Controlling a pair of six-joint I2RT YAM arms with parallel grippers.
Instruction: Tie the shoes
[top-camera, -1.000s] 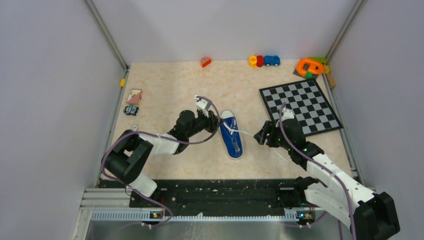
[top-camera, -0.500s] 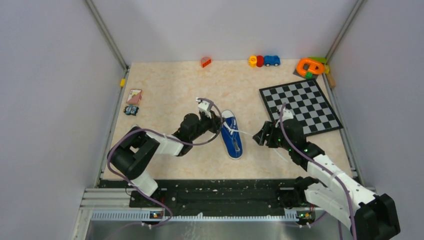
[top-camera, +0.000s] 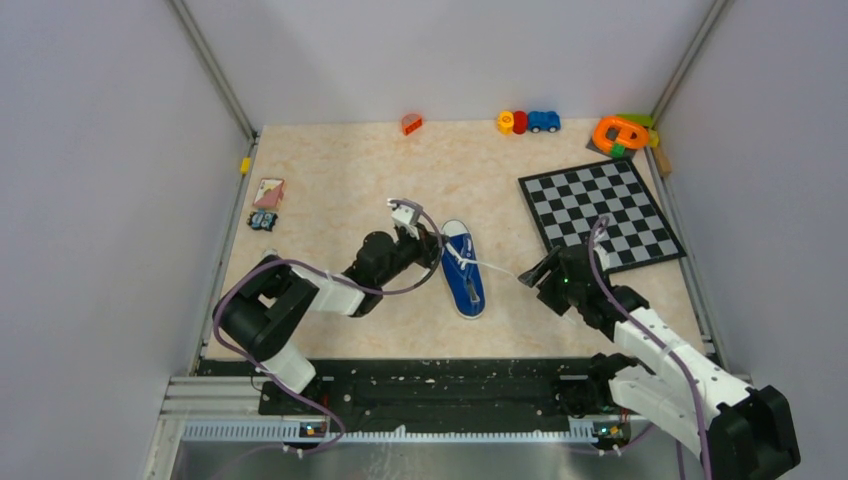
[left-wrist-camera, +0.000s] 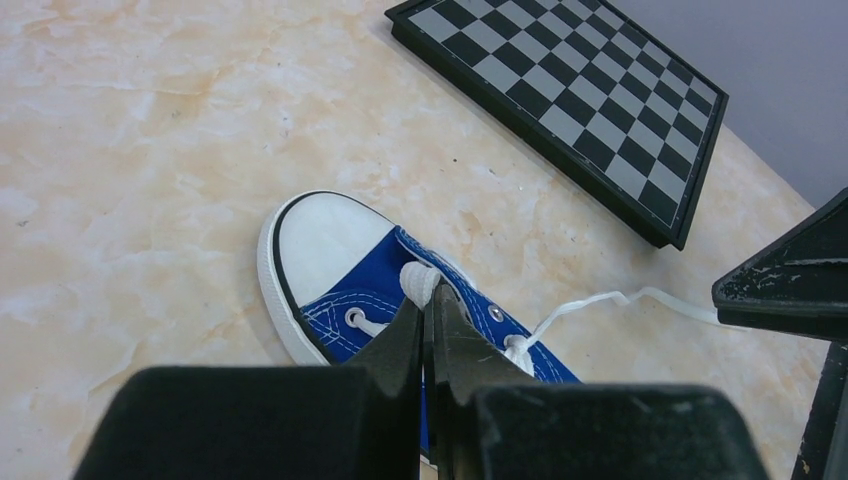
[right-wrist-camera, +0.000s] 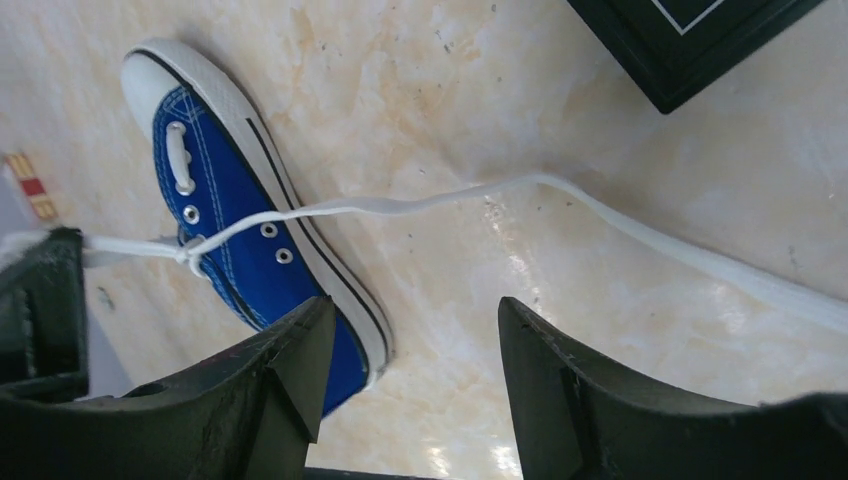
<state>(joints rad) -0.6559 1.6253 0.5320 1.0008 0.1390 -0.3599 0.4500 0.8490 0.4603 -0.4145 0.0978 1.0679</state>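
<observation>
On the left, the left pincer (top-camera: 434, 248) is right beside the blue sneaker (top-camera: 465, 270). Its two fingers are squeezed all the way together. In the right wrist view, the left lace (right-wrist-camera: 125, 246) runs tight and straight from the shoe into that pincer, so it looks like it is holding the lace. The spot where it pinches is hidden.

The sneaker lies flat on the counter (top-camera: 330, 180), in the middle, between the two arms. Its white toe points away from the arm bases. The two laces meet at a small crossing on top of the shoe.

The right lace (top-camera: 495, 268) goes from that crossing out to the right and lies loose on the counter. The right pincer (top-camera: 532, 273) is over the middle of it. Its fingers are spread wide and hold nothing. Past it, farther right, is the chessboard (top-camera: 600, 210).

I think the step now is getting one lace in each pincer so the tying can start. One side seems done. Next, the right pincer must go down low, with one finger on each side of the thin flat lace, and then close on it. The lace lies flat on the counter, so it could slip out.
</observation>
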